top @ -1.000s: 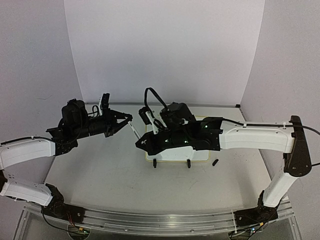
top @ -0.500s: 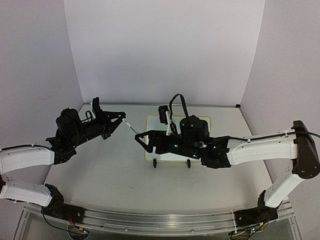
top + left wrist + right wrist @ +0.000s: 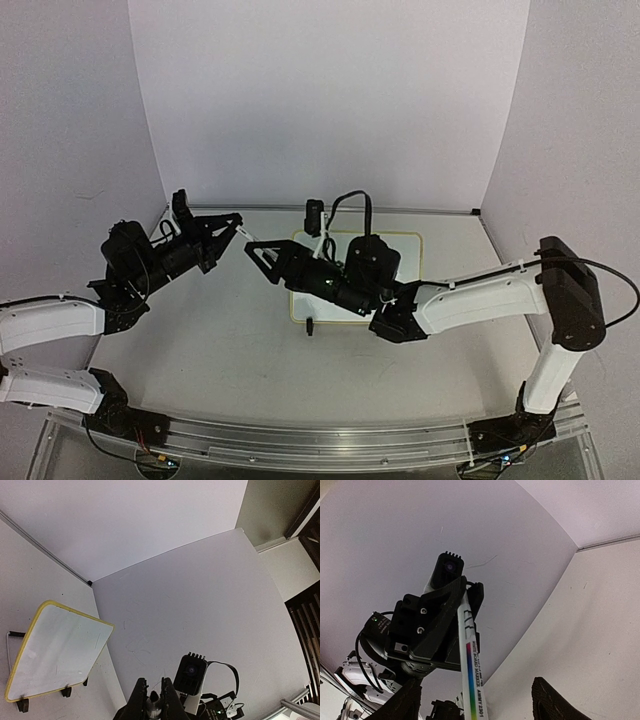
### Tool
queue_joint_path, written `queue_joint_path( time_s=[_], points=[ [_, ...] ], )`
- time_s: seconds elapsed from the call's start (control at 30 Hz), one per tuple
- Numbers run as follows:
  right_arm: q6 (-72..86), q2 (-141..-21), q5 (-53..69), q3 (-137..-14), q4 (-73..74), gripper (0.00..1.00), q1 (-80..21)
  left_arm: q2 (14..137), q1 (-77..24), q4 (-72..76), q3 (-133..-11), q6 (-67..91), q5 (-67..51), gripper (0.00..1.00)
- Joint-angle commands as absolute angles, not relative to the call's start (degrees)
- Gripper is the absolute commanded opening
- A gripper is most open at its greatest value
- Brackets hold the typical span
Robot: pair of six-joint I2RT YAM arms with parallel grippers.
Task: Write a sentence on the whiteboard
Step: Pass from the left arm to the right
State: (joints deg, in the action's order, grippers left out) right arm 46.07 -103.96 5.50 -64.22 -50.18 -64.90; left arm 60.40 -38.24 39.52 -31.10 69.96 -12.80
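over the last 1 second my right arm has swung left off the whiteboard (image 3: 404, 246) and my left arm has drawn back, so the 2 grippers now meet nose to nose above the worktop (image 3: 215, 335), just left of the board. i read that as a handover, with writing not yet begun. the left gripper (image 3: 153, 696) is clamped on the marker (image 3: 470, 662). the right gripper (image 3: 476, 690) has its fingers spread wide, with the barrel running between them. the marker's long axis runs from the left gripper straight toward the right wrist, and i cannot tell which end carries the tip. the whiteboard sits mid-worktop with its long axis running left to right. in the left wrist view i see no sentence on its face.
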Motion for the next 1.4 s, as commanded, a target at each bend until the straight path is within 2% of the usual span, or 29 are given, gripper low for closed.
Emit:
queue_joint_path(
  time_s=[0.0,0.37,0.97,1.37],
  points=[
    [46.9,-104.4,5.0,-67.7,-55.8,0.69,-65.1,59.2,-38.1,42.5,-30.7,69.9,-12.0,0.0],
    [47.1,-106.4,6.4,-71.2,-54.6,0.61,-65.1,59.1,-38.1,42.6,-30.8,68.9,-11.8,0.0],
    [46.9,-108.1,5.4,-73.6,-52.0,0.41,-65.0,60.5,-38.1,43.3,-31.2,69.2,-12.5,0.0],
    [47.8,-108.9,1.2,-74.8,-50.0,0.13,-65.1,60.0,-38.3,43.3,-29.7,69.7,-12.2,0.0]
  ],
)
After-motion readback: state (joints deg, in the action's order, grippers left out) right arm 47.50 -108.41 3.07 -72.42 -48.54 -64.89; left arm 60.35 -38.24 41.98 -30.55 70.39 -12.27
